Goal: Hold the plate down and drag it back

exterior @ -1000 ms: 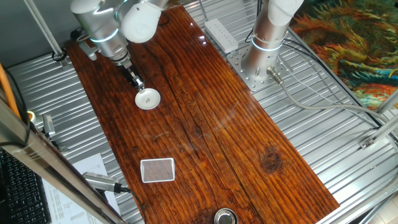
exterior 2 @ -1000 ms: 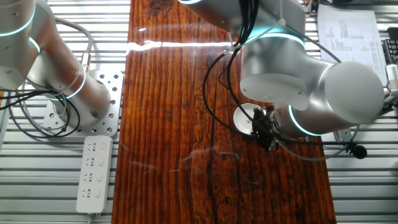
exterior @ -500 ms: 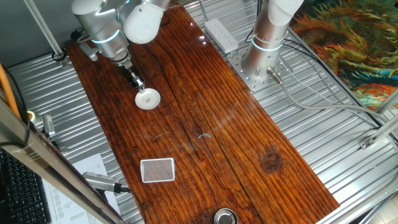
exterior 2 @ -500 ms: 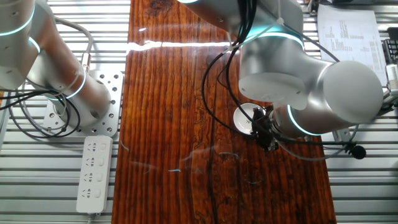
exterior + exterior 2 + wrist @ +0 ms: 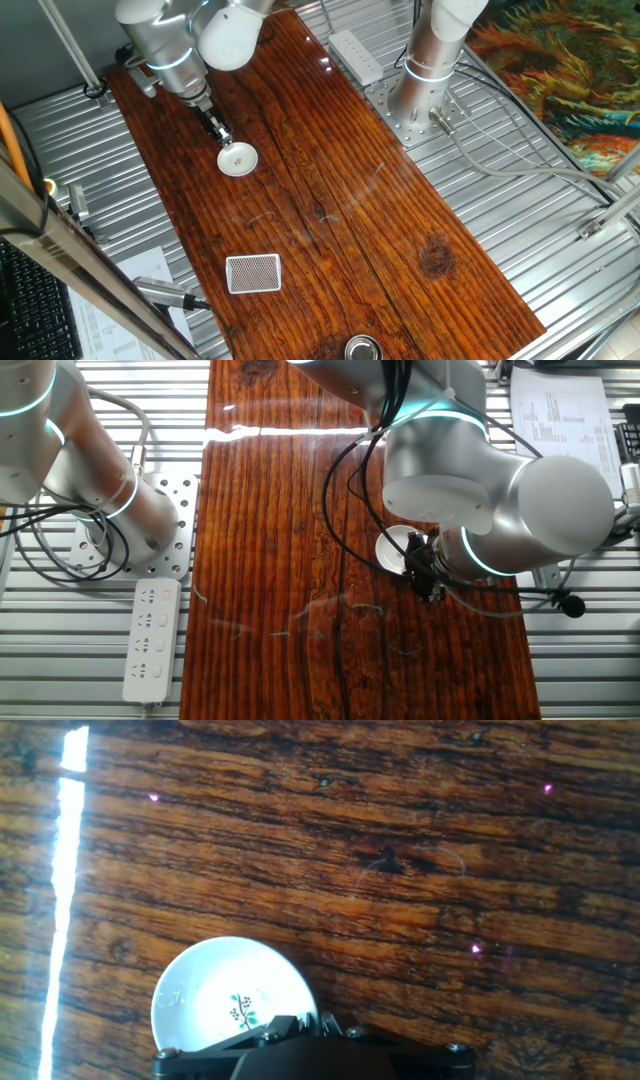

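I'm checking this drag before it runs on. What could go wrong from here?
1. The gripper sits at the plate's rim, not its centre, so pressing there may tip the plate or let it slip free.
2. The table looks glossy, so the plate could skid or turn instead of following.
3. In the hand view the fingertips are out of sight, so contact cannot be confirmed.
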Controlling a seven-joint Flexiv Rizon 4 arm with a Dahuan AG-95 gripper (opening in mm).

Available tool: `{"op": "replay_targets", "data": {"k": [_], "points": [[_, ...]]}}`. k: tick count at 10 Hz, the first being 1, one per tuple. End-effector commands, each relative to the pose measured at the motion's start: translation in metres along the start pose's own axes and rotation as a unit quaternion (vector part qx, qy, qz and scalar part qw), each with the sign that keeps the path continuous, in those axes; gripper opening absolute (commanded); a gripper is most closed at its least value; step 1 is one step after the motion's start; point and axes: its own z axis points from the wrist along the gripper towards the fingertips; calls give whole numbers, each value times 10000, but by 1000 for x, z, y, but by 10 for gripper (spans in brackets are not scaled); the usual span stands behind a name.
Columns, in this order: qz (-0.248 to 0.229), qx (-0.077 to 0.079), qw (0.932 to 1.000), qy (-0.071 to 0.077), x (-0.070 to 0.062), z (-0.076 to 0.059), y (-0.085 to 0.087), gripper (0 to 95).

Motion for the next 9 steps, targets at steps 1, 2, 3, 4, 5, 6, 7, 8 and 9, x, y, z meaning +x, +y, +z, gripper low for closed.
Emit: {"op": "replay_targets", "data": {"k": [1, 2, 3, 4, 5, 6, 7, 8, 9], "points": [[-16, -4, 10000, -3, 0, 0, -2, 0], [-20, -22, 10000, 9, 1, 0, -2, 0], [-20, -48, 10000, 3, 2, 0, -3, 0], [-9, -53, 10000, 1, 3, 0, -3, 0], [-16, -48, 10000, 3, 4, 0, -4, 0], [-21, -50, 10000, 2, 4, 0, -5, 0], [-31, -48, 10000, 6, 5, 0, -5, 0], [-37, -48, 10000, 7, 7, 0, -6, 0], [-50, -36, 10000, 11, 8, 0, -7, 0]]}}
